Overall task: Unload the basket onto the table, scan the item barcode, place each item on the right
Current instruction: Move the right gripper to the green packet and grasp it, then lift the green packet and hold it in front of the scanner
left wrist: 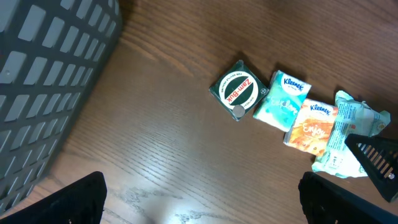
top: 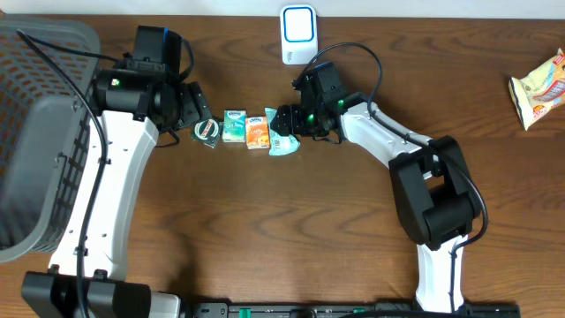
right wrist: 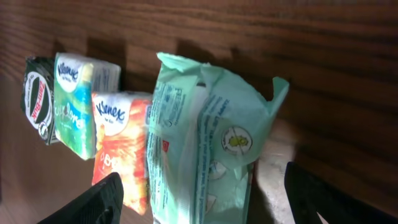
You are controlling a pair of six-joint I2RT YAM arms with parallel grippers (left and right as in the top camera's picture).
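Observation:
Four items lie in a row on the wooden table: a dark green round-labelled tin [top: 207, 131] [left wrist: 237, 91] [right wrist: 37, 99], a teal Kleenex pack [top: 234, 125] [left wrist: 283, 101] [right wrist: 74, 106], an orange Kleenex pack [top: 257, 131] [left wrist: 313, 126] [right wrist: 115, 143] and a mint-green wipes pack [top: 284, 146] [left wrist: 348, 137] [right wrist: 205, 137]. My right gripper [top: 286, 124] [right wrist: 202, 199] is open, its fingers either side of the wipes pack, with a gap on the right side. My left gripper [top: 196, 106] [left wrist: 199, 199] is wide open over bare wood, short of the tin. A white and blue scanner [top: 298, 34] stands at the table's back edge.
A grey mesh basket [top: 44, 132] [left wrist: 43, 74] fills the left side, close to my left arm. A yellow snack bag [top: 540, 88] lies at the far right. Bare wood stretches in front of the row of items.

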